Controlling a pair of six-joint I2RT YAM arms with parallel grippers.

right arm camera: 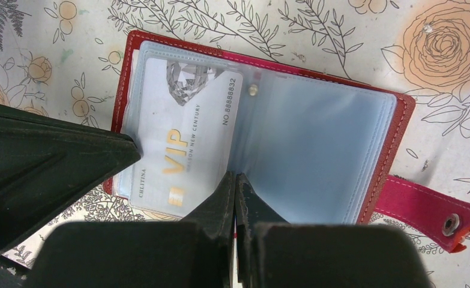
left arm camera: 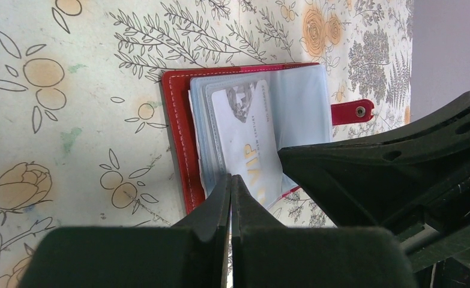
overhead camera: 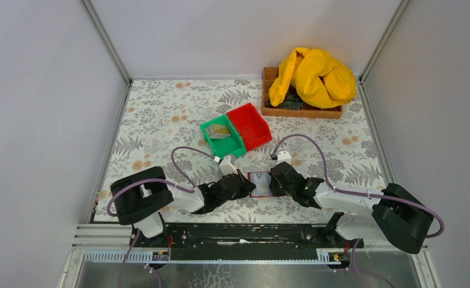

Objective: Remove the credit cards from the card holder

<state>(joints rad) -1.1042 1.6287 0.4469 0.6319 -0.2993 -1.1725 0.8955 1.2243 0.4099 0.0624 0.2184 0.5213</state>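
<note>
The dark red card holder [overhead camera: 260, 183] lies open on the floral table between my two grippers, its grey-blue sleeves up, also in the left wrist view [left arm camera: 178, 132] and the right wrist view [right arm camera: 316, 150]. A white-grey VIP credit card [right arm camera: 184, 150] sticks partly out of a sleeve, seen from the left wrist too [left arm camera: 244, 138]. My left gripper [left arm camera: 230, 177] is shut, its tips at the card's long edge. My right gripper [right arm camera: 235, 175] is shut, its tips on the sleeves near the fold. Whether either pinches anything does not show.
A green bin [overhead camera: 235, 144] holding a few cards [overhead camera: 219, 132] and a bright red bin [overhead camera: 250, 125] stand just behind the holder. A wooden tray [overhead camera: 304, 110] with a yellow cloth [overhead camera: 313, 75] sits at the back right. White walls enclose the table.
</note>
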